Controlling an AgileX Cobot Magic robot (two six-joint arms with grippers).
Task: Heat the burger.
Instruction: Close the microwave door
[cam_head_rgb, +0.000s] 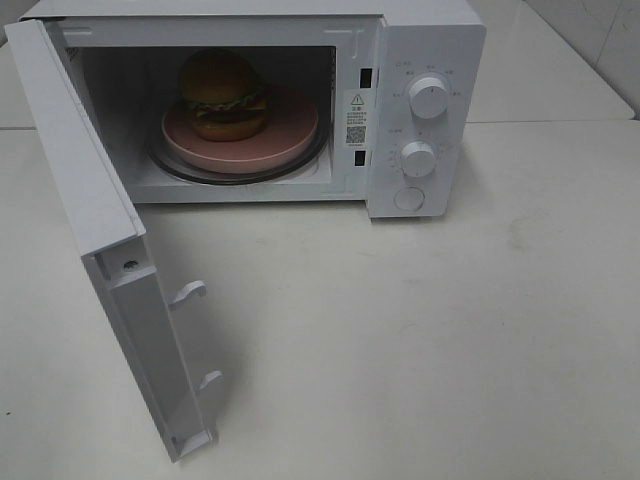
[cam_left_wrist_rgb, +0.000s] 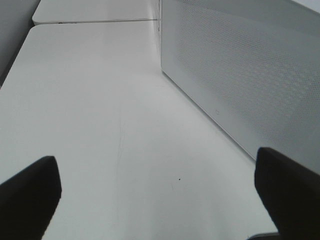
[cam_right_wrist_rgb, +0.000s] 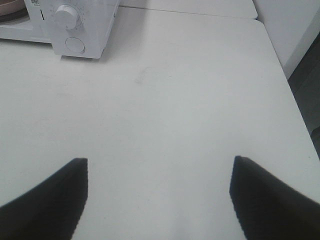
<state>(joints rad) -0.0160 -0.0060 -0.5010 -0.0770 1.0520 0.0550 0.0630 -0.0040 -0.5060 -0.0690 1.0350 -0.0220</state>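
Note:
The burger (cam_head_rgb: 222, 92) stands upright on a round pink plate (cam_head_rgb: 290, 135) inside the white microwave (cam_head_rgb: 430, 40), on its glass turntable. The microwave door (cam_head_rgb: 70, 170) hangs wide open toward the front left. Neither gripper shows in the exterior high view. In the left wrist view my left gripper (cam_left_wrist_rgb: 157, 192) is open over bare table, with a white meshed panel of the microwave (cam_left_wrist_rgb: 240, 65) close beside it. My right gripper (cam_right_wrist_rgb: 159, 195) is open above the table, well short of the microwave's control panel (cam_right_wrist_rgb: 75, 30). Both grippers are empty.
The control panel carries two white knobs (cam_head_rgb: 429, 97) (cam_head_rgb: 418, 158) and a round button (cam_head_rgb: 408, 198). Two latch hooks (cam_head_rgb: 190, 292) stick out from the open door's inner edge. The white table (cam_head_rgb: 450, 330) runs to an edge on the right (cam_right_wrist_rgb: 280, 70).

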